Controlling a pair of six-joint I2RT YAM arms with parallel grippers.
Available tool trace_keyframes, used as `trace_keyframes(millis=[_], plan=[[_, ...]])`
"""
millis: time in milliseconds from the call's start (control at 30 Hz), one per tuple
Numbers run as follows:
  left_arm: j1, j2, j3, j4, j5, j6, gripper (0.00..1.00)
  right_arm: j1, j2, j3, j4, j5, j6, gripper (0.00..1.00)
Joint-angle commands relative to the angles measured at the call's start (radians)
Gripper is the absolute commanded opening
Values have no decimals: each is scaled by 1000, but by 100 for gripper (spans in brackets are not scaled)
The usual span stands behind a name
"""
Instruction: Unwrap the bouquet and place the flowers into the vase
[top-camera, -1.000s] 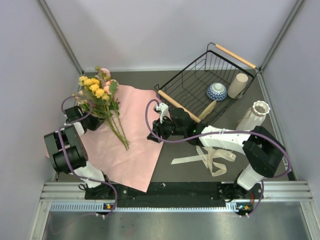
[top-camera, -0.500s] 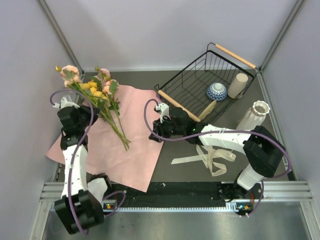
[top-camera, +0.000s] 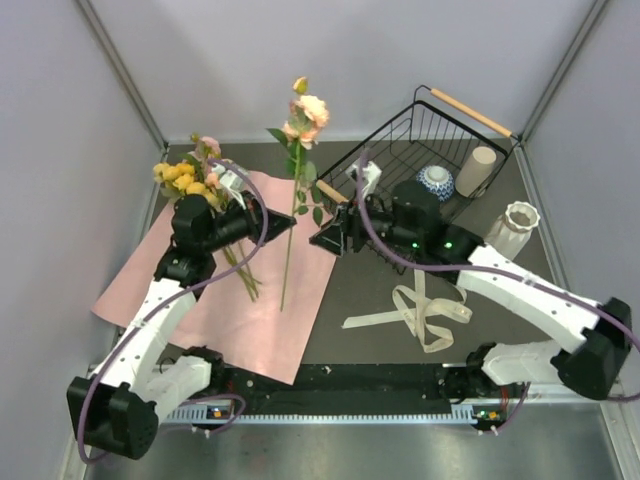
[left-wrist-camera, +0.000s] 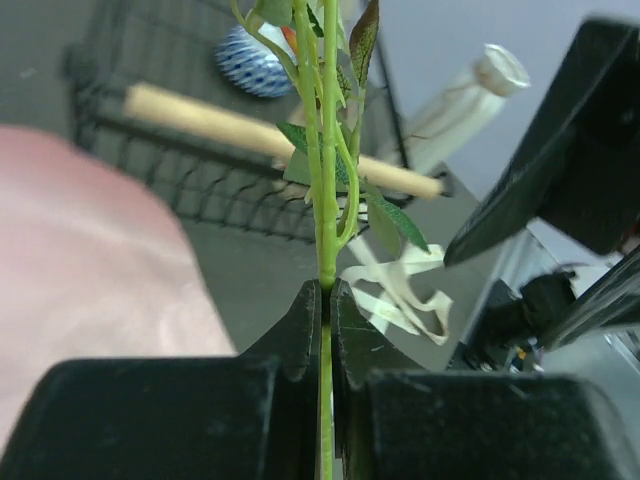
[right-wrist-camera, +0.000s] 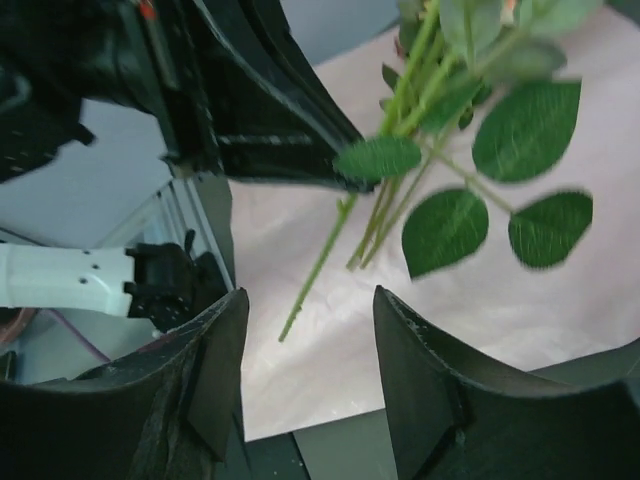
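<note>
My left gripper (top-camera: 289, 226) is shut on the green stem (left-wrist-camera: 327, 200) of one peach rose (top-camera: 310, 108), holding it nearly upright above the lilac-pink wrapping paper (top-camera: 225, 300). The paper lies spread flat. The other flowers (top-camera: 190, 180) of the bouquet rest on its far left corner. My right gripper (top-camera: 325, 240) stands open just right of the held stem, which hangs (right-wrist-camera: 320, 265) beyond its fingertips (right-wrist-camera: 215, 350) and not between them. The white ribbed vase (top-camera: 512, 228) stands upright at the far right.
A cream ribbon (top-camera: 420, 310) lies loose on the dark table. The black wire basket (top-camera: 395, 150) at the back holds a blue-and-white bowl (top-camera: 434, 182) and a cream cup (top-camera: 477, 170). Its wooden handle (left-wrist-camera: 250, 125) runs behind the held stem.
My left arm has pulled one peach rose out of the bunch, raised it and swung it right to mid-table. My right gripper has lifted, shifted right and opened wider.
</note>
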Motion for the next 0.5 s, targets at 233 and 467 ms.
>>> trace_keyframes(millis=[233, 467], plan=[[-199, 37, 124, 70, 119, 99, 0, -6, -188, 79, 3, 166, 187, 50], [-225, -18, 132, -78, -108, 207, 0, -6, -177, 108, -12, 229, 209, 44]])
